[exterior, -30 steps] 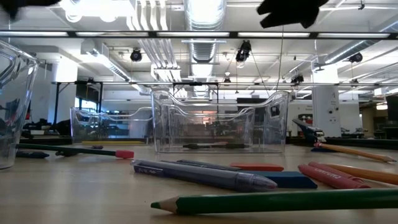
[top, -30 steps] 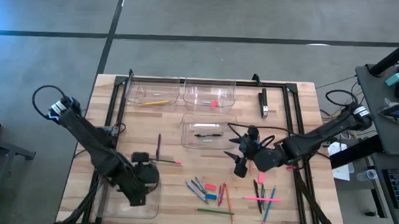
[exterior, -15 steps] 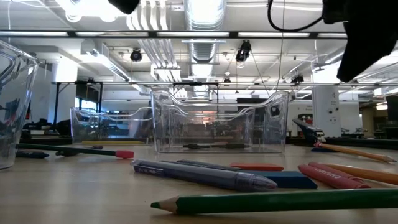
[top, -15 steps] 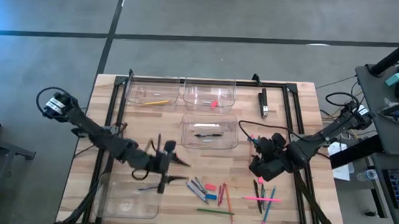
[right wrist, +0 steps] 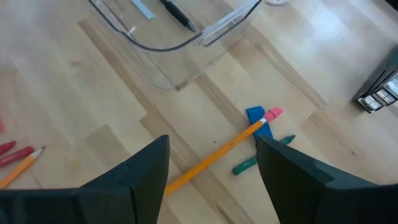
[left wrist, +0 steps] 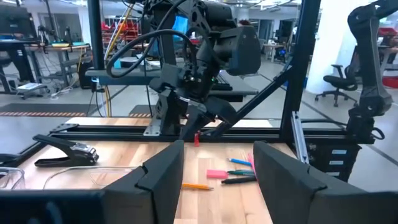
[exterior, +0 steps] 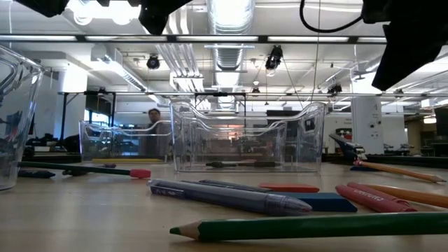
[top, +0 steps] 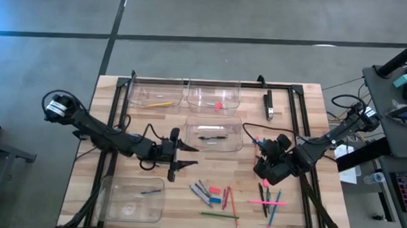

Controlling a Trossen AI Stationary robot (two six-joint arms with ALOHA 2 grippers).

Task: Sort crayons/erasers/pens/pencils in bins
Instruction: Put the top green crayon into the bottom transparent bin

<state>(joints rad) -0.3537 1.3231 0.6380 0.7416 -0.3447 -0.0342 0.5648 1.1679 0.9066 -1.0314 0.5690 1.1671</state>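
Loose crayons (top: 225, 197), pens (top: 201, 191), pencils (top: 268, 202) and an eraser (top: 214, 191) lie scattered at the lower centre of the wooden desk (top: 307, 111), with both tools poised above them, open and empty.

Three clear bins (top: 214, 134) sit toward the upper centre and a fourth at lower left. The left tool (top: 185, 158) hovers left of centre, fingers spread; the right tool (top: 263, 173) hangs right of centre over a yellow pencil (right wrist: 217, 152), fingers slightly wider apart.

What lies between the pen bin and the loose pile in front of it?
Bare wood only, per the high view, between the pen bin and the loose pile; the left end effector hovers at that strip's left end.
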